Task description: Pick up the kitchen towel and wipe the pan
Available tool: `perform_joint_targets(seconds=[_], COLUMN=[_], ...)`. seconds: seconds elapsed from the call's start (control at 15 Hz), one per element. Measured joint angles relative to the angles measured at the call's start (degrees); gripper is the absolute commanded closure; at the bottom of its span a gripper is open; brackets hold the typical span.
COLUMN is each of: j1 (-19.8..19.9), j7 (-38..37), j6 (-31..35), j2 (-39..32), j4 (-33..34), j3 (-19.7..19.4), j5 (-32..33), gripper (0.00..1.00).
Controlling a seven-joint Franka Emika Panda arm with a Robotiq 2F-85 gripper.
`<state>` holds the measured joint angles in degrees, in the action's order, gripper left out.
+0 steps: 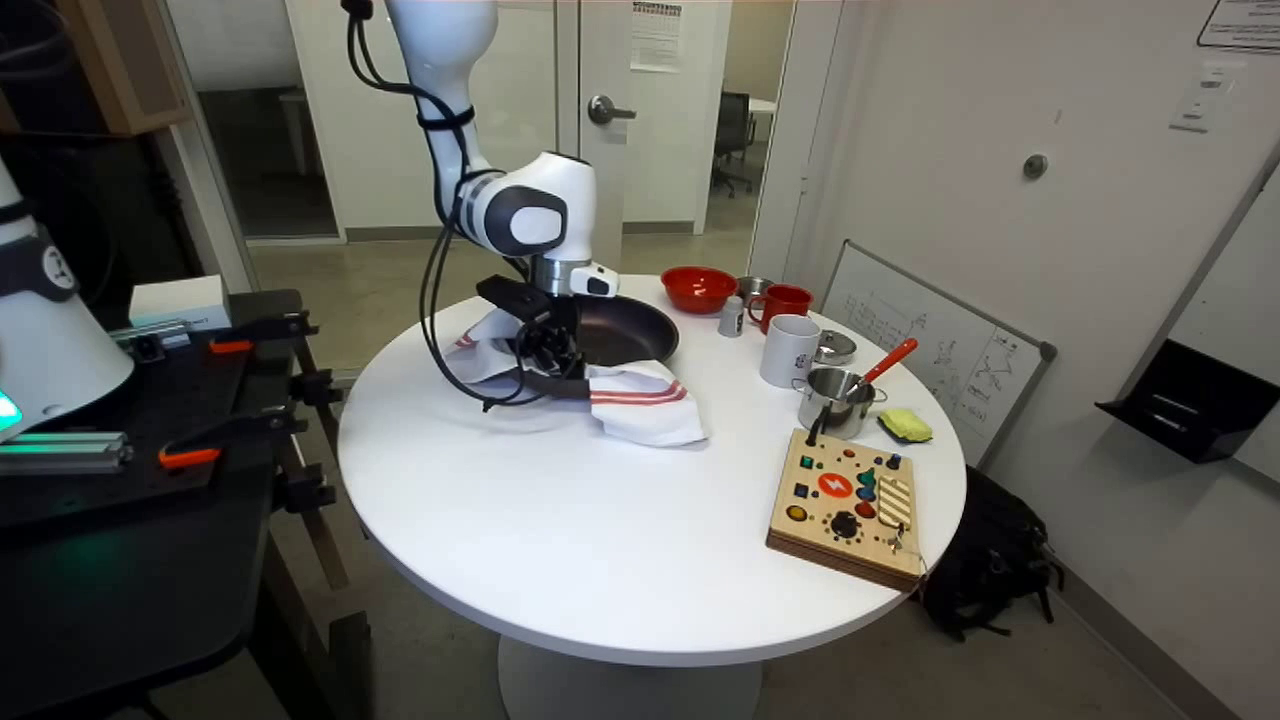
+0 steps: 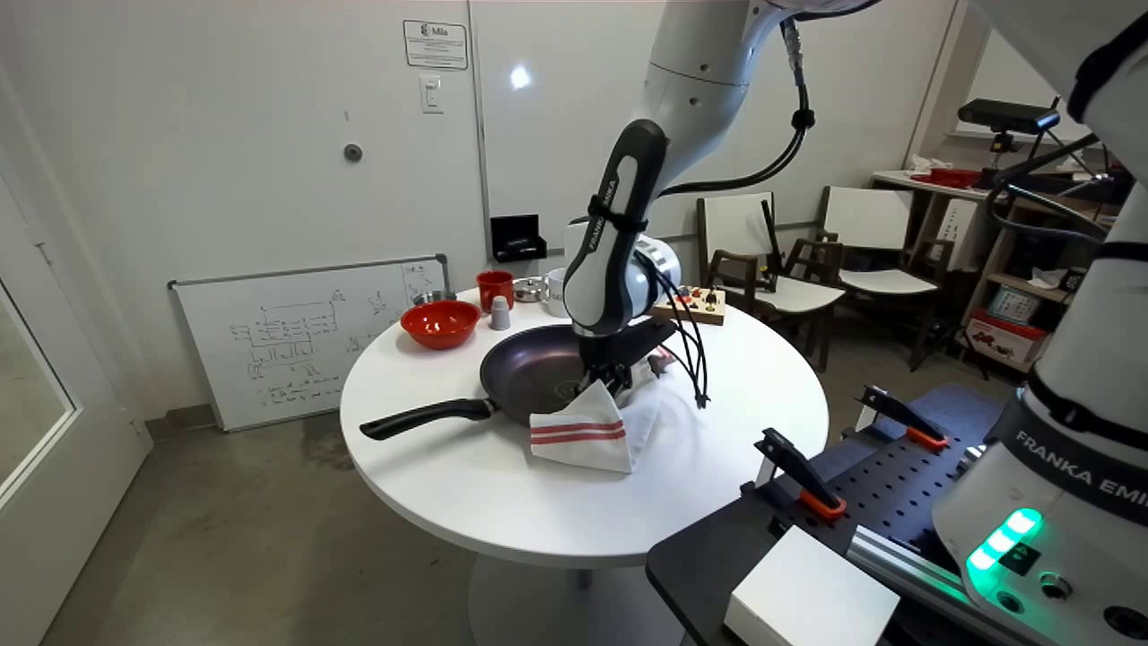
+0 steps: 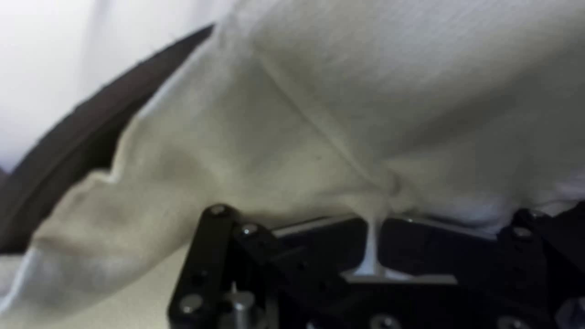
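Left side first in an exterior view: the long black handle (image 2: 429,418), the red bowl (image 2: 439,324) behind it, then the pan (image 2: 529,366) itself, sitting on the white table (image 2: 502,498)! Draped over the pan's rim is the kitchen towel (image 2: 587,432) (red stripes showing nicely), and there's the gripper (image 3: 374,223), jaws all but together, a thin fold of that cloth pinched between them! Over to the right, past the arm (image 2: 619,229), sits the wooden board (image 2: 714,314).
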<state>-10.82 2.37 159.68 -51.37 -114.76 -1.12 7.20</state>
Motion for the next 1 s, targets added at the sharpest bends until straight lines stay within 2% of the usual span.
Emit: perform_joint_targets(seconds=[0.53,1.0], j1=[0.6,0.9], j7=[0.1,0.1], j6=[4.6,3.9], j2=[0.0,-0.3], j4=[0.6,5.0], j3=[0.1,-1.9], j5=[0.0,0.0], gripper=[1.0,1.0])
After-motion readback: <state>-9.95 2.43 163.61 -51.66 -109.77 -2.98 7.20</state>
